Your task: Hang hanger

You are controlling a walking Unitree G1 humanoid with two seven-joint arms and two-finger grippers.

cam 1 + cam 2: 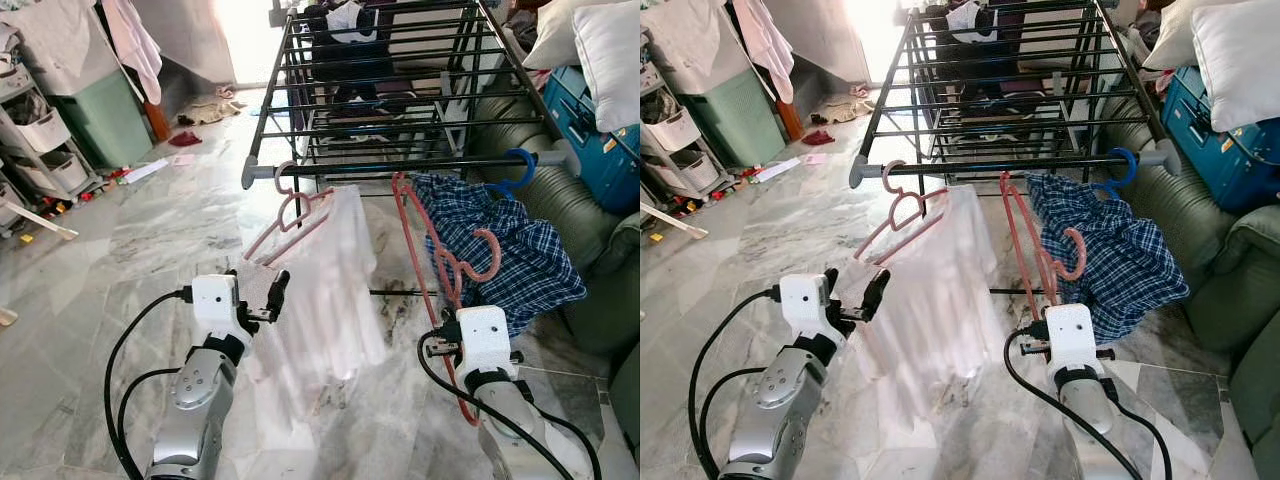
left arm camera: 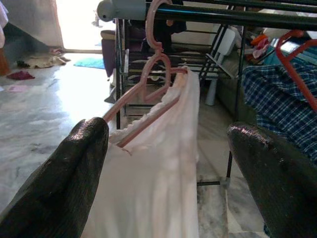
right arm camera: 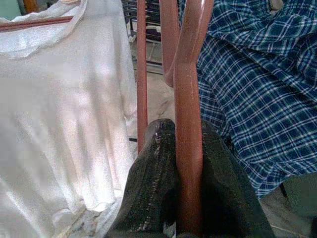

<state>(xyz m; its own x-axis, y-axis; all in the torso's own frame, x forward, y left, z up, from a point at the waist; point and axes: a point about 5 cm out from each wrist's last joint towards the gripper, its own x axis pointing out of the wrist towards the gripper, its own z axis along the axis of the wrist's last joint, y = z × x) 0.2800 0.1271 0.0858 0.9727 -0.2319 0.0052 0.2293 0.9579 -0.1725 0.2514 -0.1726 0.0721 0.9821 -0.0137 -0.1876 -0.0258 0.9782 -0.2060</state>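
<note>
A salmon-red hanger (image 1: 428, 262) stands tilted below the drying rack's front rail (image 1: 400, 166), its hook (image 1: 487, 252) turned toward a blue plaid shirt (image 1: 510, 250). My right gripper (image 3: 184, 130) is shut on one of this hanger's bars, low down. A white garment (image 1: 325, 300) hangs on a pink hanger (image 1: 290, 215) hooked over the rail's left end. My left gripper (image 1: 853, 292) is open beside the garment's left shoulder, with the cloth and the pink hanger's arm between its spread fingers (image 2: 74, 173). The plaid shirt hangs from a blue hook (image 1: 520, 165) on the rail.
A green sofa (image 1: 590, 240) with pillows and a blue case (image 1: 600, 140) stands close on the right. Shelves (image 1: 35, 150) and a green bin (image 1: 100, 110) line the left wall. Clothes lie on the marble floor (image 1: 130, 250) farther back. Dark garments hang on the rack's far end.
</note>
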